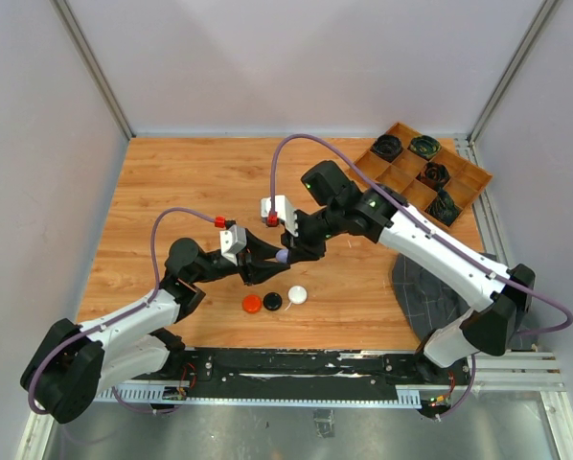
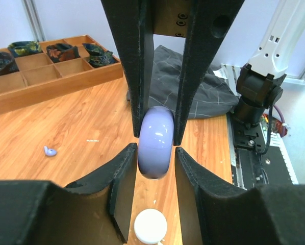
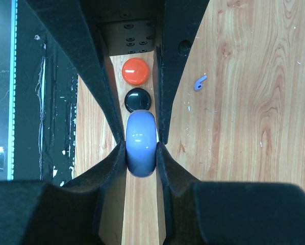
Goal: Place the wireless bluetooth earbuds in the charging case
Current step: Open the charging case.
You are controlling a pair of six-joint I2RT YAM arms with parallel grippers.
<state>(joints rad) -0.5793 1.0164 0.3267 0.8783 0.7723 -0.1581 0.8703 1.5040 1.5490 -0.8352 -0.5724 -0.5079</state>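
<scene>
Both arms are meeting at the middle of the top view, sharing one object: the pale purple charging case [image 1: 282,257], standing on edge well above the wood. The left gripper [image 2: 155,155] is closing around its lower part, jaws still a little wider than the case. The right gripper [image 3: 141,148] is clamping the same case from the opposite side, its jaws narrower. No lid is showing open, and the seam is not visible in either wrist view, so the step in hand is probably passing the case from the right gripper to the left. Doing that well likely means one gripper holding the case firmly until the other has a grip on it. The pads should be staying off the hinge line, and the handover should be gentle, since the glossy rounded shell looks apt to squirt out. The matching pale purple earbud [image 2: 50,151] is lying loose on the table at the left of the left wrist view, well apart from the case. Three more round cases are sitting shut in a row below the grippers in the top view: red-orange [image 1: 252,304], black [image 1: 272,302] and white [image 1: 296,295]. At the upper right, the wooden tray [image 1: 470,187] is holding black coiled bundles [image 1: 433,175] in four compartments, the neighbouring ones showing bare wood.
</scene>
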